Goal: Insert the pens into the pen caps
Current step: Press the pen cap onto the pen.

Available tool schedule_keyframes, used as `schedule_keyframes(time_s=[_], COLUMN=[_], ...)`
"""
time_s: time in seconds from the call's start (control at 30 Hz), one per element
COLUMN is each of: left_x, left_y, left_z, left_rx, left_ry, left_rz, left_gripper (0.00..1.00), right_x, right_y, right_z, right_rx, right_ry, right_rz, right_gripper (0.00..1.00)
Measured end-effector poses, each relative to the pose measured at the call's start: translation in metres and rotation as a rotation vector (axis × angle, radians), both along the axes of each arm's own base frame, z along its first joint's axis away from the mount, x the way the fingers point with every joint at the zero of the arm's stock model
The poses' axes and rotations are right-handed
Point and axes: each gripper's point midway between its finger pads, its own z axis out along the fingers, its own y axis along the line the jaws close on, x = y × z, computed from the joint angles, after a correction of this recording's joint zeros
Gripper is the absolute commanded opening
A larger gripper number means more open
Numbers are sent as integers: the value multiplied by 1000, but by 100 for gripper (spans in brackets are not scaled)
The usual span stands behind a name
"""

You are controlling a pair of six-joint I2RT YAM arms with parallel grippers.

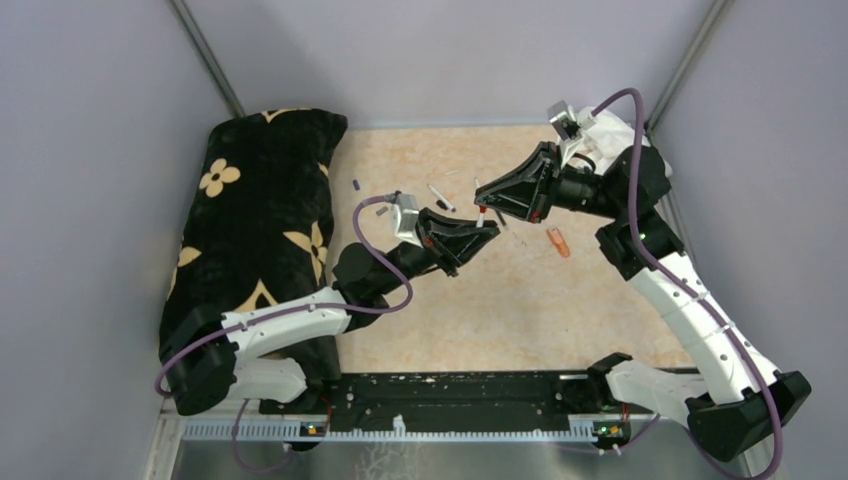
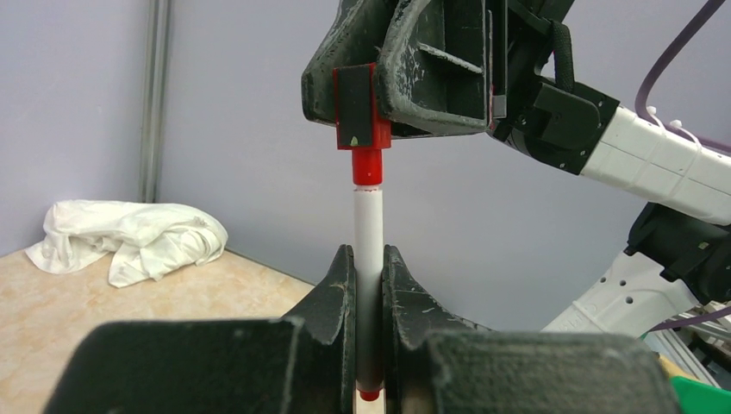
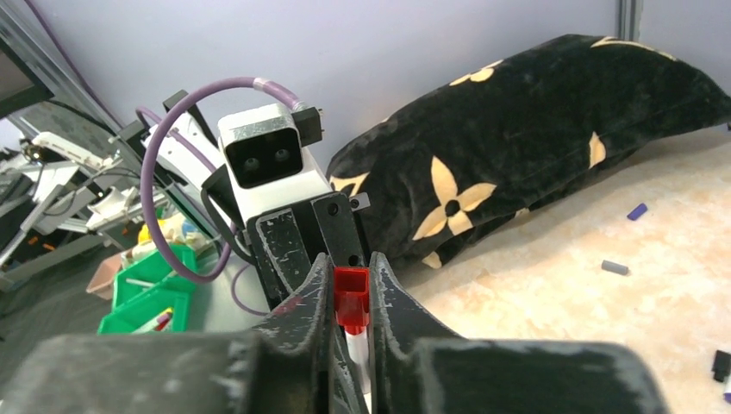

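Pen (image 2: 368, 226) pinched in left claw (image 2: 368, 259) meets red cap (image 2: 366, 166) pinched by right claw (image 3: 352, 274).

Robotics lab cell, plain grey partition walls (image 1: 450, 50), aluminium frame posts (image 1: 203, 50), green parts bins (image 3: 121, 315)

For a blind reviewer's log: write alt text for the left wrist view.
The left gripper clamps a white-barrelled pen upright, while the right gripper above holds a red cap against the pen's top end. Behind, a crumpled white cloth lies on the beige table by a grey wall.
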Motion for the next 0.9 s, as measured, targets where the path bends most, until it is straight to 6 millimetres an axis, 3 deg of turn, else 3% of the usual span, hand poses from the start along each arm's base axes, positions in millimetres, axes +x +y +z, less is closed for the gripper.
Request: schedule_keyframes(time_s=[0.3, 0.53, 0.77, 0.9], left_x=[6, 18, 37, 47], left_y=[5, 5, -3, -7], left_z=[-1, -13, 4, 3], left_rx=[-13, 81, 188, 206], left_ry=[51, 45, -86, -89], left_rz=[-49, -165, -81, -23], left_gripper=[0, 0, 0, 0], right_x=[5, 15, 25, 34], right_y=[0, 1, -10, -13], right_z=[-6, -19, -4, -4], right_rx=[-15, -35, 25, 25], right_ry=[5, 25, -59, -66], right_rz=[-15, -44, -137, -194], right_gripper=[0, 0, 0, 0])
